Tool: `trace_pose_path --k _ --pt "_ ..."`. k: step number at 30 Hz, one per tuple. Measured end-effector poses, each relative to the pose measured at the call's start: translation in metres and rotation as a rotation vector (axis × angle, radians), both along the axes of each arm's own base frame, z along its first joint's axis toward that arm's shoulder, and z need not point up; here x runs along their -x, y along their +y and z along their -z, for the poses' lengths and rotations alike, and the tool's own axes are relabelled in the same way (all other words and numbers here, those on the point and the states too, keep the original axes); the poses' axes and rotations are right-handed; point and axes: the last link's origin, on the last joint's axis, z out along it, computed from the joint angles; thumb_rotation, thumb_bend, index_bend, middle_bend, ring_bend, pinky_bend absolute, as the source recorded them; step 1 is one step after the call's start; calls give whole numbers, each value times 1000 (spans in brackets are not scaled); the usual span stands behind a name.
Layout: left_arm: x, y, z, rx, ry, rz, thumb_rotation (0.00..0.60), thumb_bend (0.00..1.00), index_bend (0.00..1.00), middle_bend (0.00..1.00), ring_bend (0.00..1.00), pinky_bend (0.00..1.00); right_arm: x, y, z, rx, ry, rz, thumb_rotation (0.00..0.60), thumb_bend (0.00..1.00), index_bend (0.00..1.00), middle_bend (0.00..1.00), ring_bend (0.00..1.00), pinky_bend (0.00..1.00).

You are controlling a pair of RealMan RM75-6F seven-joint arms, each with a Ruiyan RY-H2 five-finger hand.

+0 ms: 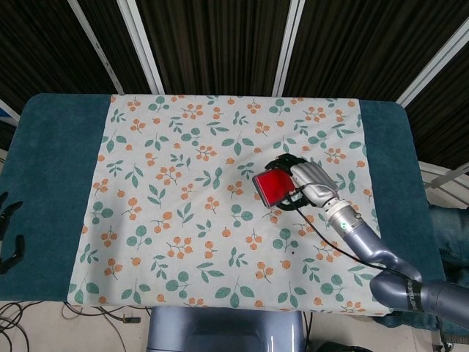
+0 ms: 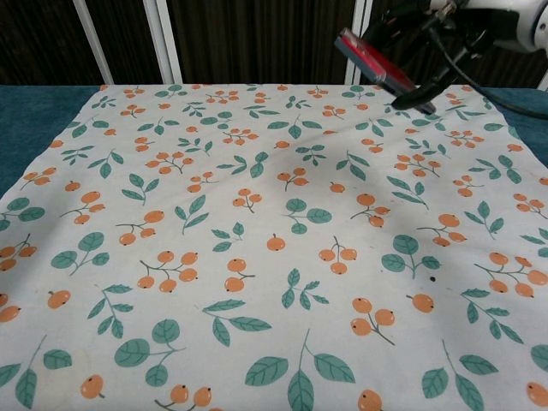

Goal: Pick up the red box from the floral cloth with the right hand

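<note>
My right hand [image 1: 306,181] grips the flat red box [image 1: 274,185] and holds it in the air, well above the floral cloth [image 1: 183,220]. In the chest view the red box [image 2: 374,62] shows tilted near the top edge, with the dark fingers [image 2: 424,94] of the right hand [image 2: 428,34] wrapped round it. The cloth [image 2: 257,257] below it is bare of objects. Only the head view shows my left hand itself.
The floral cloth covers the middle of a teal table [image 1: 51,183], with bare teal strips at both sides. My left hand is held in the air at the far left edge. Dark slatted panels with white bars [image 1: 286,44] stand behind the table.
</note>
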Motion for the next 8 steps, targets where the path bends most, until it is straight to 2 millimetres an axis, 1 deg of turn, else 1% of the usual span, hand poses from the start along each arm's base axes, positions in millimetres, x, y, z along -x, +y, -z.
trace_pose_path --k 4,8 --pt "0 0 0 1 2 0 600 554 134 0 59 43 1 -5 -22 29 -32 17 600 324 447 393 151 225" --pt "0 0 1 2 4 0 600 554 135 0 59 43 2 -5 -37 38 -65 30 600 325 447 392 152 225"
